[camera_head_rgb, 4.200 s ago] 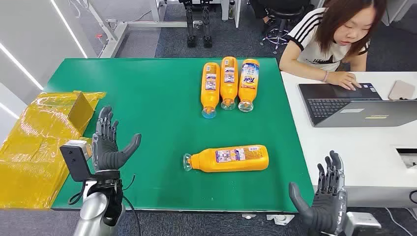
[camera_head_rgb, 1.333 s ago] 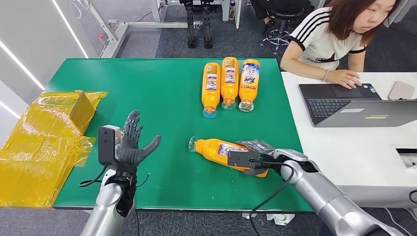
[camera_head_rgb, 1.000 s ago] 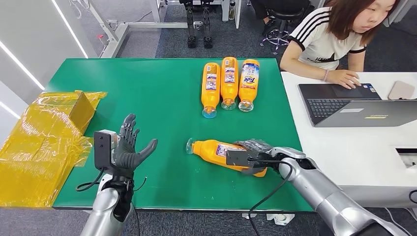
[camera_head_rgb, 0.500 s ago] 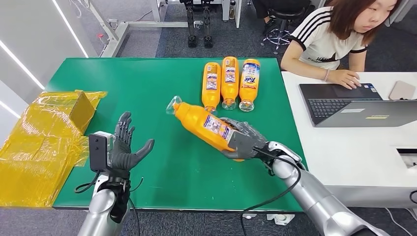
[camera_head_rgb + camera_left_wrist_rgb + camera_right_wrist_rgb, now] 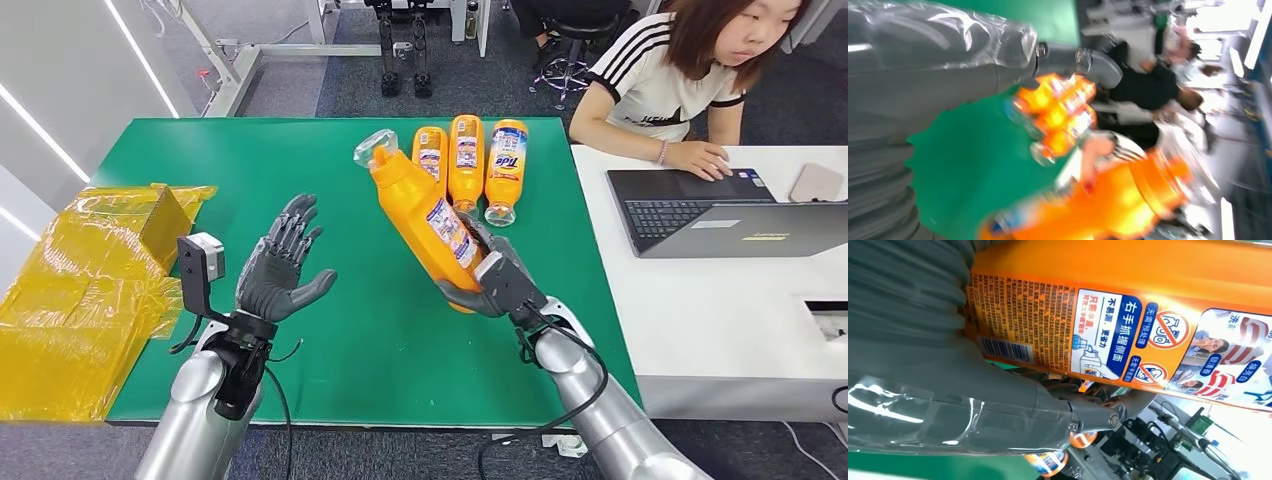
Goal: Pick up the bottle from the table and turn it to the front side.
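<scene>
Holding the bottle [image 5: 428, 215] clear of the bench [image 5: 330, 160], the right hand [image 5: 497, 282] grips its lower body, fingers [image 5: 478, 236] wrapped round the base end, cap end tilted up and away toward the far side. Half a second ago the bottle was lower and leaning more toward the left hand; a second ago it was barely off the green surface. It is now steeper, closer to upright, and hangs in front of the three bottles [image 5: 465, 165] lying in a row at the far edge.

Right wrist view: back label with barcode [image 5: 1007, 350] and fine print faces this camera, so the printed back is toward the palm side. Head view also shows a small-print label on the near face. Judgement: front side not yet presented; the rotation is pending.

Left hand [image 5: 280, 268] hovers above the bench beside the bottle, palm up, fingers spread, holding nothing. It has risen and come nearer over the last second, likely to receive or steady the bottle for the turn.

Left wrist view is motion-blurred; the bottles are orange shapes.

Person [image 5: 690, 70] sits at the adjoining white desk at a laptop [image 5: 700, 215], well apart.
</scene>
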Robot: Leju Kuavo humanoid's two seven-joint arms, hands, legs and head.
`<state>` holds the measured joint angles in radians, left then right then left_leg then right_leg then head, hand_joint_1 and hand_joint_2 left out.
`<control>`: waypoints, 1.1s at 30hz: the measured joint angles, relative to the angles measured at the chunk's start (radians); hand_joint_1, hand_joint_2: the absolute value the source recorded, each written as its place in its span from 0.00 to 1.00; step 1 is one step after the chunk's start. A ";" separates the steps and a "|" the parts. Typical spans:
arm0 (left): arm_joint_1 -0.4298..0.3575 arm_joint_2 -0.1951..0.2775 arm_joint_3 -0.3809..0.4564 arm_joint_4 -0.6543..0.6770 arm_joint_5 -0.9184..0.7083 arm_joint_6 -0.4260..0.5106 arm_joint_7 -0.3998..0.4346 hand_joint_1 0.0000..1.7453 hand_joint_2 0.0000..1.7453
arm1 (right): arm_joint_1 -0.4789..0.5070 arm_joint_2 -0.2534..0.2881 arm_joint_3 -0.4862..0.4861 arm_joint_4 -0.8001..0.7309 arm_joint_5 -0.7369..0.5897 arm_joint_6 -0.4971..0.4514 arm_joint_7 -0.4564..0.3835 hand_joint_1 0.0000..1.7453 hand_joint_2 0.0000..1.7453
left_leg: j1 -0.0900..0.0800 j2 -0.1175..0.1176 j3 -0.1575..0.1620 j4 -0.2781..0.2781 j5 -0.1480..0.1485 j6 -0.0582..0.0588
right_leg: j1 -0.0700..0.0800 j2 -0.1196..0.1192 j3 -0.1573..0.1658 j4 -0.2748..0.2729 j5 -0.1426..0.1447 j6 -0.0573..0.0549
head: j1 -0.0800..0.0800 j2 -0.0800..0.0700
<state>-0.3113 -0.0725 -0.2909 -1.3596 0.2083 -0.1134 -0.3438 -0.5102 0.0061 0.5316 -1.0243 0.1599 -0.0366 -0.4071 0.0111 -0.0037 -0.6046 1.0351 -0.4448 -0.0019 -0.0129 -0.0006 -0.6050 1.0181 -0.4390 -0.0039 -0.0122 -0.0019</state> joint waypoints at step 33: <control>-0.268 0.014 -0.074 0.221 0.154 -0.178 0.134 0.00 1.00 | -0.030 0.125 0.123 -0.050 0.224 -0.149 0.085 0.99 1.00 | 0.000 0.000 -0.001 0.000 0.000 0.000 | 0.000 0.000 -0.002 0.000 0.001 0.000 | 0.000 0.000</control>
<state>-0.5796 -0.0585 -0.3651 -1.1383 0.3625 -0.2909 -0.2095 -0.5405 0.1311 0.6542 -1.0739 0.3841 -0.1858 -0.3220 0.0108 -0.0038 -0.6056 1.0353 -0.4447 -0.0020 -0.0131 -0.0003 -0.6068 1.0178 -0.4385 -0.0040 -0.0121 -0.0019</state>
